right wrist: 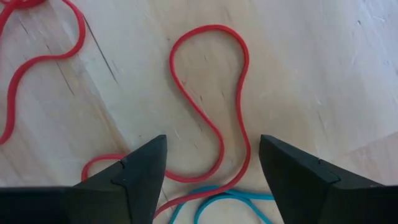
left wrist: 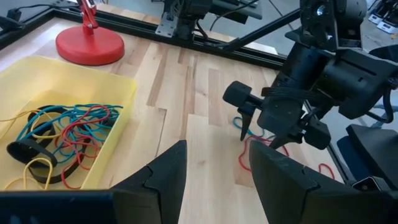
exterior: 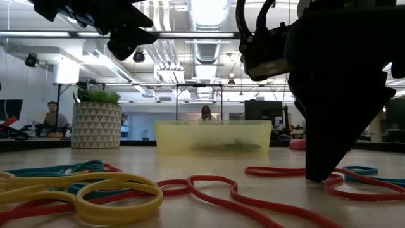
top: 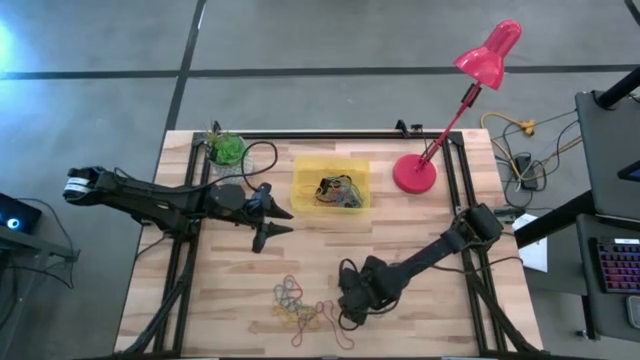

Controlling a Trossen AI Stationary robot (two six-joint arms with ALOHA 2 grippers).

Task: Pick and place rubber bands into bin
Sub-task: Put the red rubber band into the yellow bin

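The right gripper [top: 345,318], fingers spread and empty, points down over a red rubber band [right wrist: 211,106] on the table [top: 420,230]; the left gripper [top: 275,215] hangs open near the bin [top: 300,165].

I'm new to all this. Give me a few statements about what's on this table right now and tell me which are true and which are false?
1. The bin already holds some rubber bands. True.
2. The lamp on the table has a blue base. False: its base is red.
3. The right gripper is down at the loose rubber bands on the wood, fingers open around a red band. True.
4. The left gripper is shut on a yellow band. False: it is open and empty, beside the bin.
5. The plant pot stands inside the bin. False: it stands apart from the bin, near the table's corner.
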